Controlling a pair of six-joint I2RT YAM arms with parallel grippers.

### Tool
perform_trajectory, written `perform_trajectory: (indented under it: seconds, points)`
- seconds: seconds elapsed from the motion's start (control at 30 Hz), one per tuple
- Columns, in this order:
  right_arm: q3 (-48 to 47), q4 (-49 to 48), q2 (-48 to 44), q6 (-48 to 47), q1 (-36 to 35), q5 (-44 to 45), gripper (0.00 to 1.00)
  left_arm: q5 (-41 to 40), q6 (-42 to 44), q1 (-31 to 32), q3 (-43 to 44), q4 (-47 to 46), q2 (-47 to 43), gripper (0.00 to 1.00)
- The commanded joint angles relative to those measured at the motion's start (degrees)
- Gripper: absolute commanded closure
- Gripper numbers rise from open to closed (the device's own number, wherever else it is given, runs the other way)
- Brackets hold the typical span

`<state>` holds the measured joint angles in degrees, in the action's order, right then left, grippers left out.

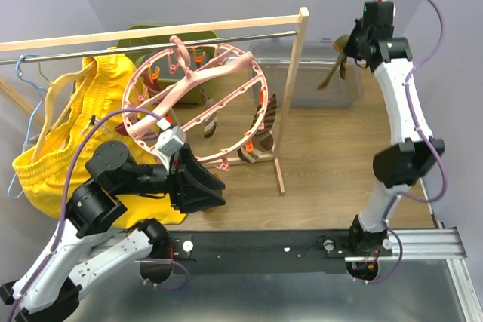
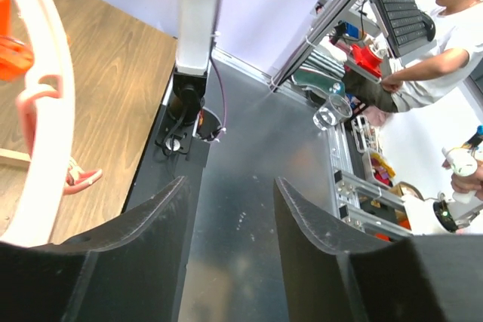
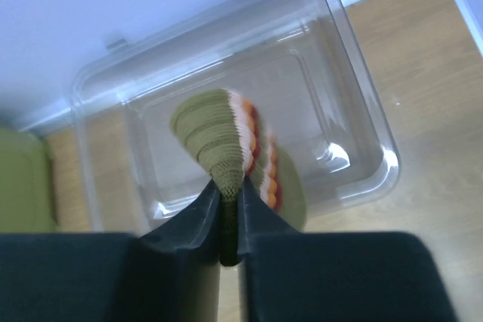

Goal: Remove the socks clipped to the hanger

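**Overhead view.** The hanger (image 1: 181,90), a large round pink plastic ring with cross spokes and a top hook, hangs tilted from the rail of a wooden rack (image 1: 290,96) at the far left of the bench (image 1: 332,179). Small orange clips (image 1: 155,75) sit around its rim. Two of the socks are clipped on its right side. A brown-green striped sock (image 1: 260,139) dangles by the rack's post, and a darker sock (image 1: 211,122) hangs inside the ring. Yellow shorts (image 1: 68,141) and a light-blue wire hanger (image 1: 23,111) hang to the left on the same rail. The left jaws stand apart just near of the ring's near rim, with nothing between them.

**Left wrist view.** The pink rim (image 2: 45,111) and one orange clip (image 2: 11,54) lie outside the gap, to the left of the left finger. Whether the rim touches the finger cannot be told.

**Right wrist view.** The right jaws are nearly together and clamped on the olive sock (image 3: 215,130). It is ribbed olive green with cream, orange and red bands and is slightly blurred. It hangs over a clear plastic bin (image 3: 377,164).

**Overhead view, far right.** The same olive sock (image 1: 337,62) hangs from the right jaws at the right end of the bin (image 1: 302,81), well apart from the rack.
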<state>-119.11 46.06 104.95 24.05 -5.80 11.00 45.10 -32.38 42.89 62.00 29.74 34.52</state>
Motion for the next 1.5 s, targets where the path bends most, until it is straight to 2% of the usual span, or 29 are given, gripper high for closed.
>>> perform_trajectory:
  seconds: [0.0,0.03,0.07,0.13,0.17,0.37,0.4,0.5,0.6,0.63,0.73,0.83,1.03,1.1,1.2,1.23,1.3,1.33,1.47]
  points:
    - [-20.2,11.7,13.2,-1.9,1.1,-2.7,0.35,-3.5,-0.6,0.1,0.7,2.3,-2.3,0.45]
    - [-23.1,13.3,15.6,-1.8,1.1,-3.1,0.24,-3.9,0.0,0.1,0.9,3.0,-2.7,0.45]
    - [-22.1,14.0,15.4,-1.4,1.1,-3.5,0.12,-4.3,0.3,0.1,1.1,4.0,-3.0,0.45]
    - [-17.4,12.7,13.2,-0.8,1.1,-4.8,0.06,-5.6,0.9,0.1,1.5,4.9,-3.1,0.45]
    - [-10.5,10.6,10.0,-0.4,1.1,-5.5,0.05,-5.9,1.4,0.1,1.5,5.1,-3.2,0.45]
    - [14.6,4.1,-6.7,-0.3,-1.0,-9.2,0.03,-7.0,3.6,0.1,2.2,5.2,-2.1,0.45]
    - [21.9,3.3,-12.1,-0.1,-1.7,-9.9,0.03,-7.7,4.2,0.1,2.2,5.2,-2.0,0.45]
    - [34.1,1.6,-22.7,1.0,-4.8,-10.7,0.03,-8.1,4.8,0.1,2.3,5.0,-1.9,0.45]
    - [42.4,1.2,-29.3,2.6,-6.8,-14.3,0.03,-7.0,4.6,0.1,1.5,4.4,-1.7,0.45]
    - [48.0,0.7,-33.0,3.2,-8.3,-18.2,0.04,-6.7,4.4,0.1,1.2,4.4,-1.8,0.46]
    - [56.2,-0.9,-40.2,5.6,-14.6,-20.7,0.03,-6.5,4.4,0.1,0.8,4.2,-2.4,0.49]
    - [59.8,1.7,-44.5,7.1,-18.6,-19.9,0.03,-8.1,4.4,0.1,1.6,4.6,-3.1,0.52]
    - [64.7,-2.3,-55.4,10.3,-22.5,-33.0,0.06,-10.0,2.9,0.1,1.1,4.3,-3.9,0.53]
    - [64.4,-4.3,-57.6,10.5,-23.6,-34.4,0.07,-12.5,2.9,0.1,1.9,5.0,-3.8,0.53]
    - [65.1,-8.3,-56.6,12.1,-25.5,-37.5,0.08,-14.7,2.7,0.1,3.6,3.9,-3.8,0.53]
    - [65.7,-10.1,-55.9,13.1,-28.4,-37.7,0.08,-15.0,2.2,0.1,3.9,3.3,-4.1,0.53]
    - [65.1,-14.4,-54.2,15.5,-33.9,-34.1,0.09,-15.2,1.7,0.1,4.4,1.1,-4.7,0.53]
    - [62.8,-14.9,-51.7,15.8,-40.8,-27.9,0.09,-15.2,1.2,0.1,4.4,0.5,-5.5,0.53]
    - [58.4,-17.6,-44.9,16.8,-56.7,-14.2,0.06,-17.1,-0.4,0.1,4.9,-1.3,-7.3,0.55]
